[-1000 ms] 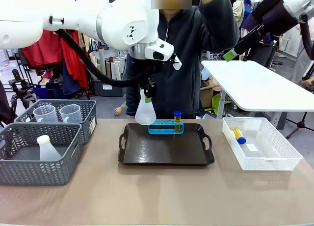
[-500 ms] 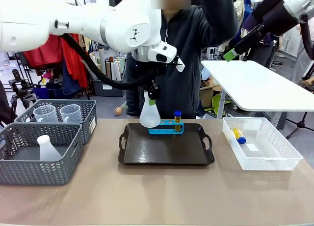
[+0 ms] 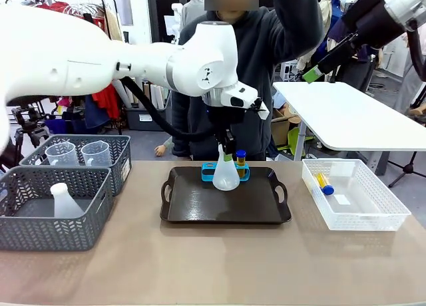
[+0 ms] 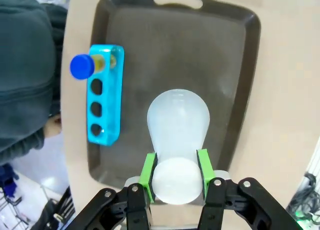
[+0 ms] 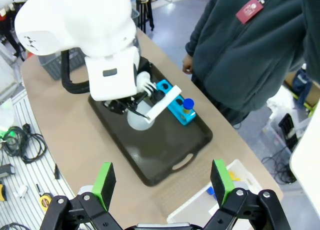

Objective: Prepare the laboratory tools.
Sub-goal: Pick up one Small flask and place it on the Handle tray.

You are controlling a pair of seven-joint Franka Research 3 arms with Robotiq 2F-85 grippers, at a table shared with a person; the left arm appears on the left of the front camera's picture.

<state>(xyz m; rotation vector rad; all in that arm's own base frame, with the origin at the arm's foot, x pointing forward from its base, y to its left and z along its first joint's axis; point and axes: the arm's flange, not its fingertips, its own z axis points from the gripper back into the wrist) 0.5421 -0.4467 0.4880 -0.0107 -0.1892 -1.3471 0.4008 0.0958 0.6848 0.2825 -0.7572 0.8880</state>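
Note:
My left gripper (image 3: 225, 148) (image 4: 176, 167) is shut on the neck of a translucent white conical flask (image 3: 225, 177) (image 4: 178, 124). The flask hangs upright, low over the dark tray (image 3: 226, 206) (image 4: 235, 65); whether its base touches the tray I cannot tell. Right behind it on the tray stands the small blue rack (image 3: 208, 172) (image 4: 104, 100), with one blue-capped tube (image 3: 241, 161) (image 4: 82, 66) of orange liquid in an end hole. My right gripper (image 5: 164, 182) is open, high at the right above the table, with nothing between its fingers.
Two grey mesh baskets on the left hold clear handled beakers (image 3: 80, 153) and another flask (image 3: 65, 201). At the right, a white lattice bin (image 3: 373, 216) holds a blue-capped tube (image 3: 324, 183). A person stands behind the tray with one arm raised.
My left arm has carried the flask right and downward, from above the tray's back left corner to in front of the rack. The right arm has not moved.

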